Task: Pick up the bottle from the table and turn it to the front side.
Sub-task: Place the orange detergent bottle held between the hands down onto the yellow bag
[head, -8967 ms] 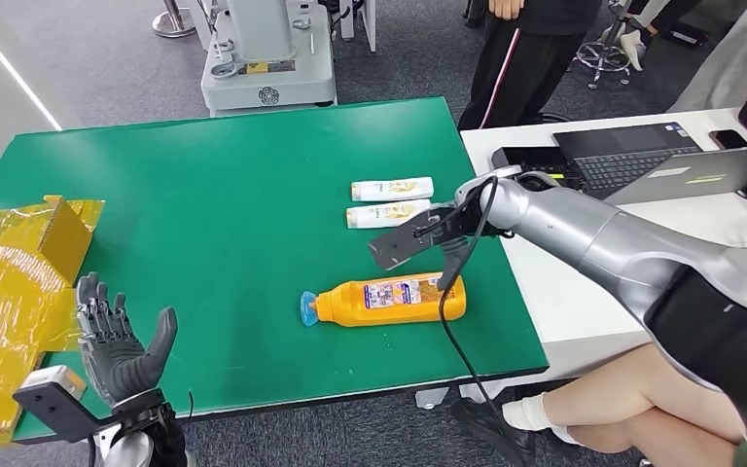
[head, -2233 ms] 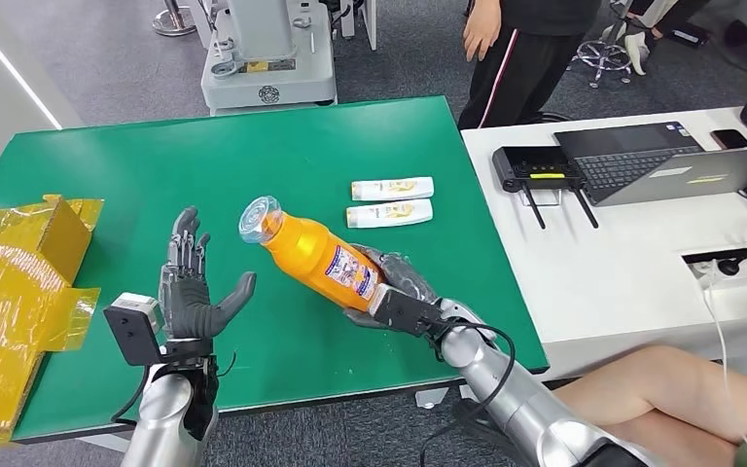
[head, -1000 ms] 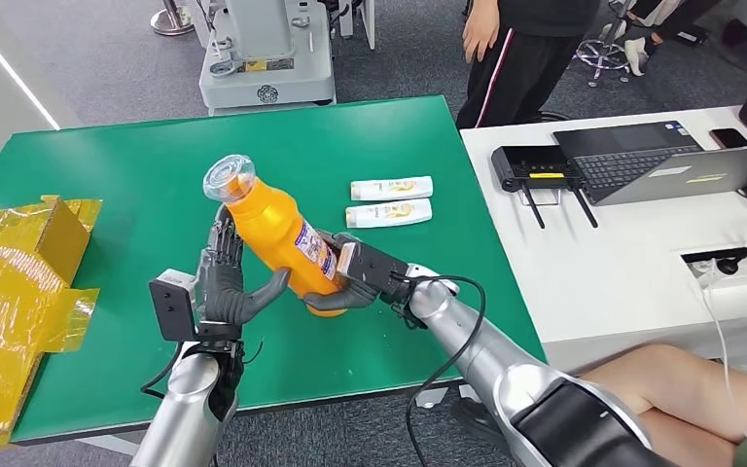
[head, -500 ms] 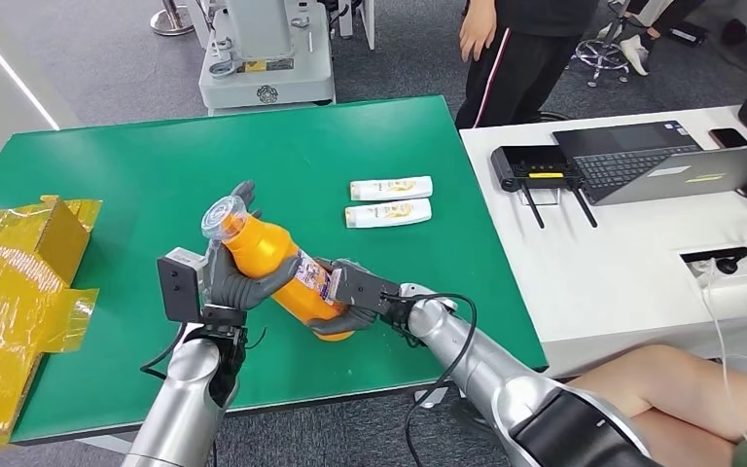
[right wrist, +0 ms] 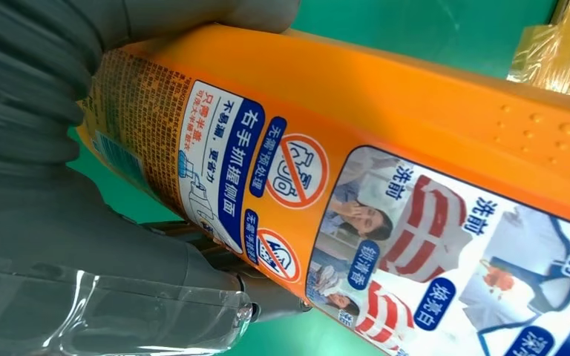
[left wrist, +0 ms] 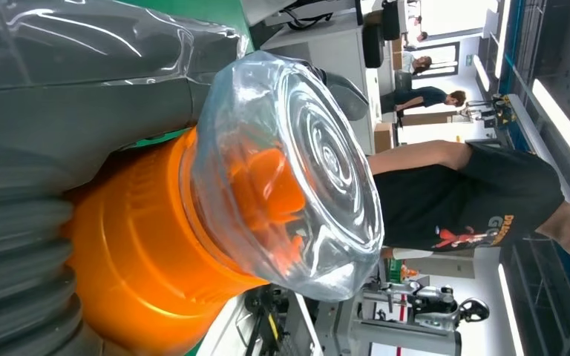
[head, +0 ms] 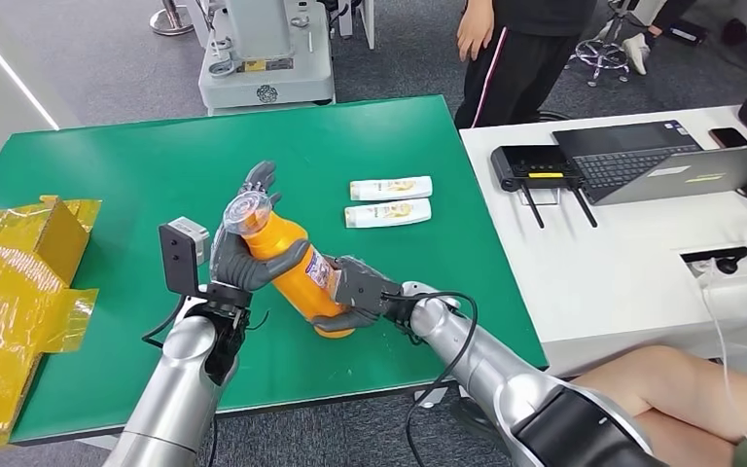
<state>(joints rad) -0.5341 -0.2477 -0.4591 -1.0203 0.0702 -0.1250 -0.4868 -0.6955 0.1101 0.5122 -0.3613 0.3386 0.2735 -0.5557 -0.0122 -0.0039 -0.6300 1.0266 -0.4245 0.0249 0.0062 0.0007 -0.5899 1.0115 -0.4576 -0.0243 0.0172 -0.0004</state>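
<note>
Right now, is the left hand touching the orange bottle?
Touching. In the head view the left hand wraps its thumb and fingers around the neck of the orange bottle, with no gap between them.

Orange bottle (head: 292,268), clear cap (head: 245,211), labelled; tilted, cap up-left, base at the green table (head: 136,175).

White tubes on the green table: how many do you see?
2. Both lie side by side, right of the bottle that the two hands hold: the far tube and the near tube. Nothing seems to hide more.
</note>
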